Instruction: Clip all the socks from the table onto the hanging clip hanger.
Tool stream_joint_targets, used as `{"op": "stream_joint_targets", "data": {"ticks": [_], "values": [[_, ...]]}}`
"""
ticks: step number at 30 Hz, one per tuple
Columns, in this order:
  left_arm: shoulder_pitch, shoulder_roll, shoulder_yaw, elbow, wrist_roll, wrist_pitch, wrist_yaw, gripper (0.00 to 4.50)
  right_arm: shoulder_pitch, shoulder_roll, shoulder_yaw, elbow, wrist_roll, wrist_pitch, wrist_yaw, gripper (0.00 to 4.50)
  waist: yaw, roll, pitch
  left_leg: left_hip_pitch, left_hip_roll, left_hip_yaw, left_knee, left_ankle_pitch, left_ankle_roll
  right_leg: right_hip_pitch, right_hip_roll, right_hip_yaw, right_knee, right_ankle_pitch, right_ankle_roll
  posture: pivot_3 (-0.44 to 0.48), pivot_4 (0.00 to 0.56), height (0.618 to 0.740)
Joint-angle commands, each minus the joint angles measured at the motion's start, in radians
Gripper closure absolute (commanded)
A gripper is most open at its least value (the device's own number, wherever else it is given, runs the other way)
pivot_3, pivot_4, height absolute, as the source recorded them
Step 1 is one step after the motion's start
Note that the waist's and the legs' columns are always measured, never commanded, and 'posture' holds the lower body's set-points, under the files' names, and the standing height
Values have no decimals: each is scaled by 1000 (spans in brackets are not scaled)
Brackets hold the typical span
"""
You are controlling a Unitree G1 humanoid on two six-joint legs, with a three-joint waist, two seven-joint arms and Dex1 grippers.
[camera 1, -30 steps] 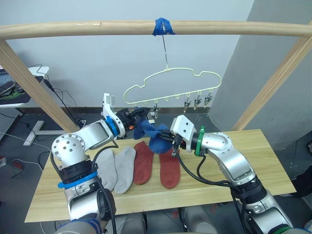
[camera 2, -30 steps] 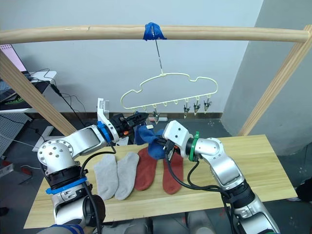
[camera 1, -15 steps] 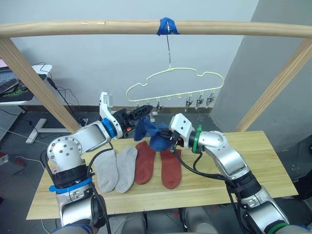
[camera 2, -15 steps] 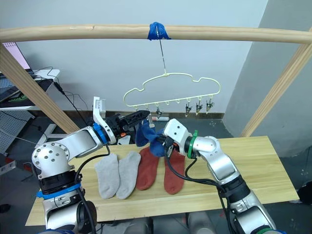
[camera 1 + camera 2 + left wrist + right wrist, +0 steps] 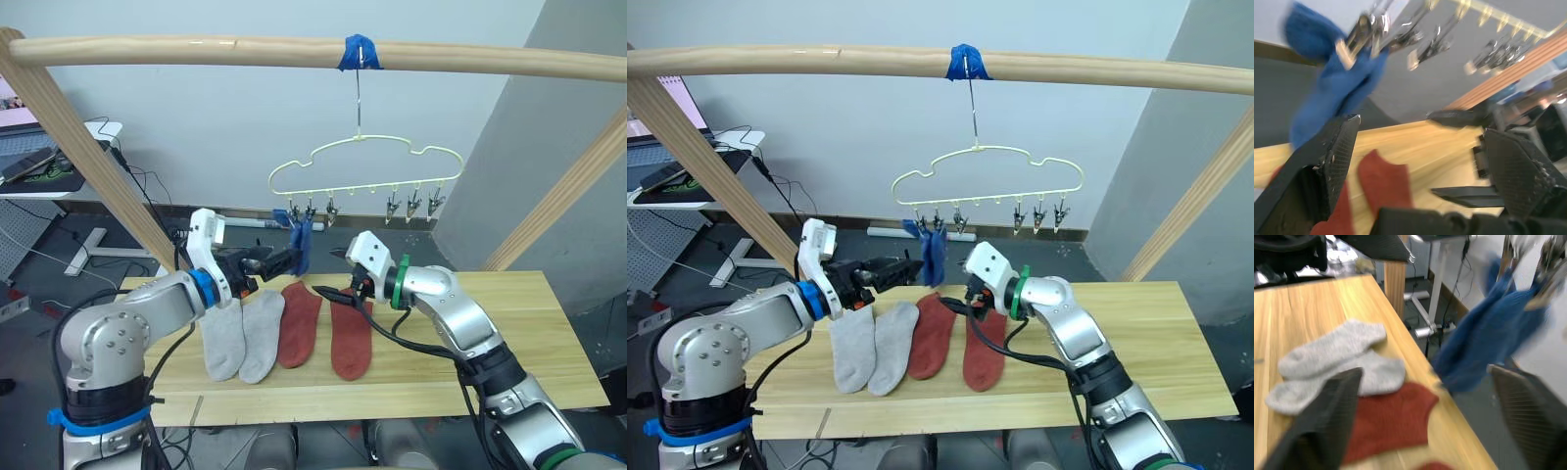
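Both arms reach inward, left gripper (image 5: 277,261) and right gripper (image 5: 338,274) spread, empty.

The room is bright with soft, even light. I see only faint shadows under the flat knit socks on my pale yellow wooden table (image 5: 549,333). My head views look sharp. My wrist views are smeared: the hanging blue knit socks (image 5: 1337,83) just past my left fingers and the small metal clips (image 5: 1371,29) above them are blurry, but the light grey knit socks (image 5: 1337,362) beyond my right fingers are clearer.
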Motion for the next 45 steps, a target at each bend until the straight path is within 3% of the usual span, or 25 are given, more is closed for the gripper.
{"op": "stream_joint_targets", "data": {"ticks": [1, 5, 11, 14, 19, 36, 45], "values": [[29, 14, -69, -61, 99, -122, -66, 0, 35, -56, -60, -97, 26, 9, 16, 36, 1, 1, 1, 0, 0, 0, 0, 0, 0, 0, 0, 0, 0, 0, 0, -57, 152, 740], [74, 20, -137, -73, 227, -249, -100, 0, 68, -87, -120, -182, 101, 83, 23, 36, -5, 2, 2, 0, 1, 0, 0, 0, 0, 0, 0, 0, 0, 0, 0, -68, 158, 740], [126, -63, -234, -58, 480, -578, -96, 0, 107, -104, -328, -448, 405, 308, 5, 36, -7, 4, 4, -1, 0, 1, 0, 0, 0, 0, 0, 1, 0, 0, 0, -80, 151, 740], [125, -109, -285, -41, 543, -708, -138, 610, 106, -61, -384, -508, 496, 369, -72, 0, -7, 4, 4, 0, 0, 0, 0, 0, 0, 0, 0, 0, 0, -1, -1, -88, 146, 740], [92, -171, -340, 17, 630, -766, -116, 2116, 111, -69, -368, -534, 474, 327, -107, 0, -11, 4, 4, 0, 0, 1, 1, 0, 0, 0, 0, 1, 0, 0, 0, -98, 140, 740], [-116, -334, -310, 452, 809, -1054, -41, 2116, 67, -75, -317, -549, 522, 282, -128, 0, -15, 4, 3, -1, 0, 1, 1, 0, 0, 0, 0, 0, 0, 0, 1, -127, 125, 740], [-167, -373, -311, 537, 828, -1098, -39, 2116, 67, -82, -310, -536, 518, 259, -141, 0, -19, 4, 3, -1, 0, 1, 1, 0, 1, 0, 0, 0, 1, 1, 1, -148, 134, 740]]}}
